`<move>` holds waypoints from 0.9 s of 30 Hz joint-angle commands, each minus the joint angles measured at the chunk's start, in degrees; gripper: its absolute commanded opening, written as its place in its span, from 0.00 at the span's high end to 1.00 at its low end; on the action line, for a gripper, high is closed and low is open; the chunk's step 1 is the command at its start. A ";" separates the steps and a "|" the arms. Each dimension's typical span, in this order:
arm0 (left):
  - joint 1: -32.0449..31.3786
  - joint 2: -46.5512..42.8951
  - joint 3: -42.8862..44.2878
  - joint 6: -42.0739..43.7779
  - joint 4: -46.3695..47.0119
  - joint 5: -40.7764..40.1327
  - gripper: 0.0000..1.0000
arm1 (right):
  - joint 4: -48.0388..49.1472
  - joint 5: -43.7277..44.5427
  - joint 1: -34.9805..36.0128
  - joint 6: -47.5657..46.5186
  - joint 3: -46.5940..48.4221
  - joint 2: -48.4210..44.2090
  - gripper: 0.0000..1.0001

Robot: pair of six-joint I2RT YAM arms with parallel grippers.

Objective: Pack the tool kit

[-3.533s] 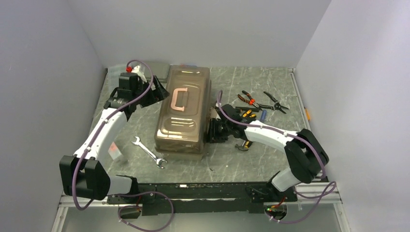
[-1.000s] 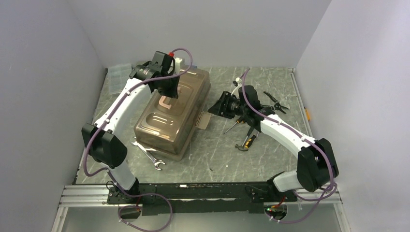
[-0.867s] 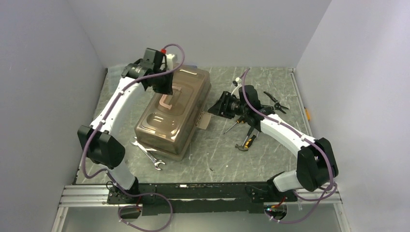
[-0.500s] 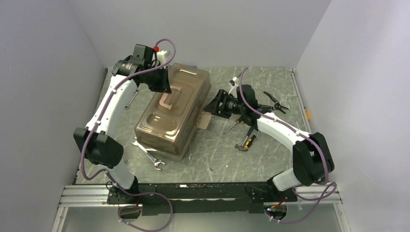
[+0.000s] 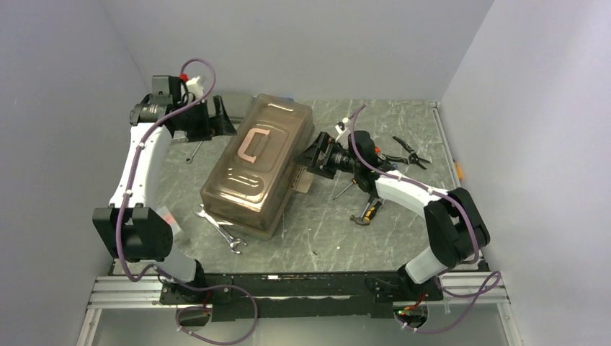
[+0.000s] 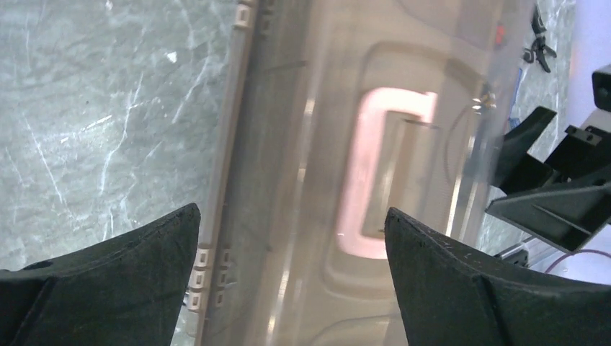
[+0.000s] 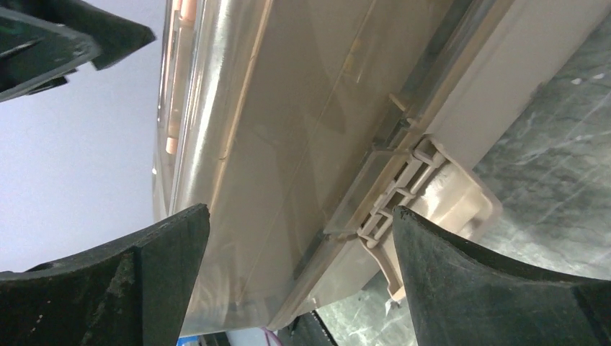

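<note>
The tool kit's tan-brown toolbox [image 5: 253,193] lies askew mid-table with its smoky lid shut and the pink handle [image 5: 251,144] flat on top. My left gripper [image 5: 222,120] hangs open by the box's far left corner, and in the left wrist view it [image 6: 292,213] looks down on the lid and handle [image 6: 375,173]. My right gripper [image 5: 308,160] is open at the box's right side, its jaws near the side latch [image 7: 425,187] without touching it. A steel wrench [image 5: 220,229] lies in front of the box. A hammer [image 5: 366,213], a screwdriver [image 5: 344,189] and black pliers [image 5: 411,153] lie to the right.
A small wrench [image 5: 193,151] lies on the table under the left arm. A flat grey case [image 5: 236,101] sits at the back behind the left gripper. Grey walls close in the table on three sides.
My left gripper has let go of the pink handle, opened wide and swung back to the left. The right gripper has opened wider and moved closer to the box's latch side.
</note>
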 commanded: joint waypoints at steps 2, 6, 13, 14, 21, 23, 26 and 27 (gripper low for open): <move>8.67 -1.23 -7.78 -3.47 7.74 10.72 0.01 | 8.01 0.26 1.88 2.24 0.08 1.70 0.01; 15.28 -2.40 -15.90 -7.79 14.77 18.48 0.02 | 13.67 0.72 2.15 5.39 -2.16 3.22 0.19; 24.48 -3.43 -25.97 -13.00 23.25 23.22 0.13 | 11.43 3.63 2.52 6.59 -2.46 4.78 0.51; 24.69 -3.12 -26.45 -13.22 23.67 23.13 0.13 | 11.89 3.79 2.46 7.14 -2.67 5.05 0.54; 23.64 2.00 -29.77 -14.29 26.67 24.21 0.16 | 16.10 3.52 2.76 10.63 -3.52 8.86 0.86; 22.29 2.55 -31.64 -14.63 27.74 23.81 0.16 | 15.99 3.72 2.92 11.10 -3.55 9.64 0.93; 20.57 2.24 -36.04 -16.36 30.62 23.40 0.16 | 17.38 3.60 3.28 11.47 -3.59 10.51 0.96; 19.91 2.04 -37.38 -17.05 31.75 23.24 0.16 | 18.03 3.30 3.30 11.56 -3.32 10.84 0.96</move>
